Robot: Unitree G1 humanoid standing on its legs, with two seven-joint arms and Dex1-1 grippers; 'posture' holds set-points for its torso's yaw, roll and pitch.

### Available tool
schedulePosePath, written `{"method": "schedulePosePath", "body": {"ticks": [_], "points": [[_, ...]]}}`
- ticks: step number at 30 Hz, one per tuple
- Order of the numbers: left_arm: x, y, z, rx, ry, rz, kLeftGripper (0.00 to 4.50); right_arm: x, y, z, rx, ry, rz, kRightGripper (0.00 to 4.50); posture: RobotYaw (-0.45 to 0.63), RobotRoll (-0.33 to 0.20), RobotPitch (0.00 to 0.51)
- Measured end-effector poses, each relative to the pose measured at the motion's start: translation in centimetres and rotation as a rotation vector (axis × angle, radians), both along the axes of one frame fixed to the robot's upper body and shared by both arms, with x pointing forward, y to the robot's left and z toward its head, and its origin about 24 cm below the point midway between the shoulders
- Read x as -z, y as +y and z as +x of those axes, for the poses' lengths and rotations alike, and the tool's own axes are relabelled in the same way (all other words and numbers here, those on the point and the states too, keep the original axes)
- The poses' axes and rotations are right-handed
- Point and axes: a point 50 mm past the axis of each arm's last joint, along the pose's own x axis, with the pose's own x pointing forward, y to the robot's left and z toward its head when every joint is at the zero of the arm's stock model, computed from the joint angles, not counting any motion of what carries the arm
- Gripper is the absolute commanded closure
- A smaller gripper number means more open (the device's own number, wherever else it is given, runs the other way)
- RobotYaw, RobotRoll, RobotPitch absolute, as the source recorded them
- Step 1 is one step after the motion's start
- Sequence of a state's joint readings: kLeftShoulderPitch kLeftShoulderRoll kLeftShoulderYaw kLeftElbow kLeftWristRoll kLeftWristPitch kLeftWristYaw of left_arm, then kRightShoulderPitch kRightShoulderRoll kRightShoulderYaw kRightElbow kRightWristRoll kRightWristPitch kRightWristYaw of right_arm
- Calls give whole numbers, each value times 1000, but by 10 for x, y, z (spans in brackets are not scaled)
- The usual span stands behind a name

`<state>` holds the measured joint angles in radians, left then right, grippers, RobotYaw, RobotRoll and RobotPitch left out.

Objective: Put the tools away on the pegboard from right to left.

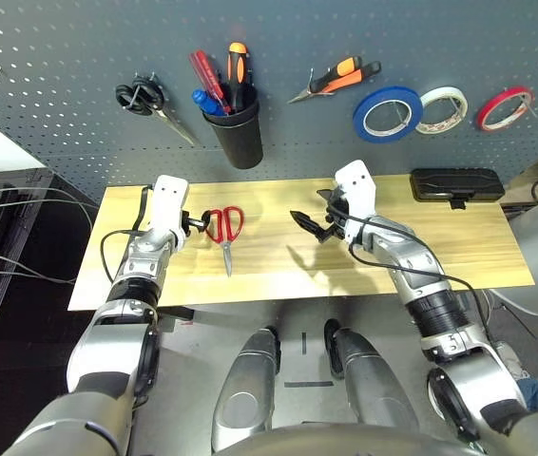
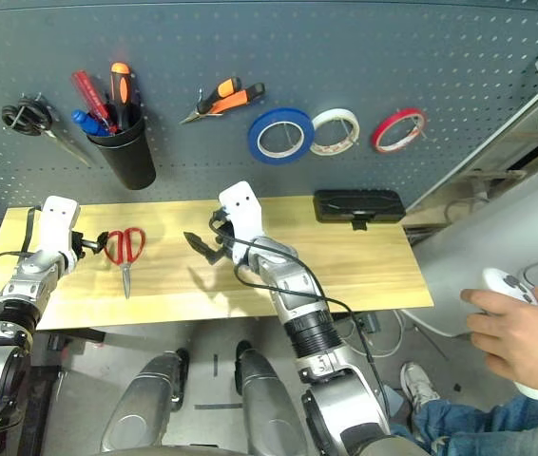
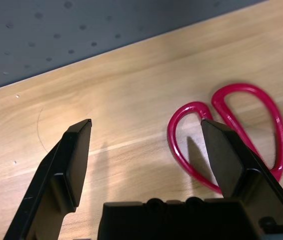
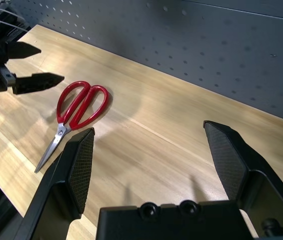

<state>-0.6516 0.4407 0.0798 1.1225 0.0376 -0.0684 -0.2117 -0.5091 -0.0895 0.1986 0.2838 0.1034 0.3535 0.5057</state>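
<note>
Pegboard (image 1: 345, 38) above table (image 1: 278, 275), red-handled scissors (image 1: 225, 231) lying flat on the wood.

Landmark is the red-handled scissors: the pegboard rises behind them, and the table carries them near its left part, handles toward the board and blades pointing at the robot. Right of them, over the table's middle, the right end effector (image 1: 309, 224) hangs apart from them, fingers spread wide and empty. Just left of the handles, the left end effector (image 1: 198, 224) sits low with its fingers parted and nothing between them; whether a fingertip touches the handles is unclear. Up on the board, right of the scissors, hang the blue tape ring (image 1: 387, 113) and the pliers (image 1: 336, 78); behind the scissors the black cup (image 1: 235, 130) holds the blue-handled screwdriver (image 1: 206, 101).
</note>
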Motion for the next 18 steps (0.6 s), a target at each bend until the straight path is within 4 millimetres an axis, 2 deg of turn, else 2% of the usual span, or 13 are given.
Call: {"method": "schedulePosePath", "body": {"ticks": [10, 18], "points": [[12, -1, -5, -42, 43, 24, 35, -6, 1, -7, -6, -28, 16, 0, -4, 0, 307], [22, -14, -6, -19, 86, 38, 35, -8, -5, -9, 8, -27, 0, 0, -20, 0, 303]]}}
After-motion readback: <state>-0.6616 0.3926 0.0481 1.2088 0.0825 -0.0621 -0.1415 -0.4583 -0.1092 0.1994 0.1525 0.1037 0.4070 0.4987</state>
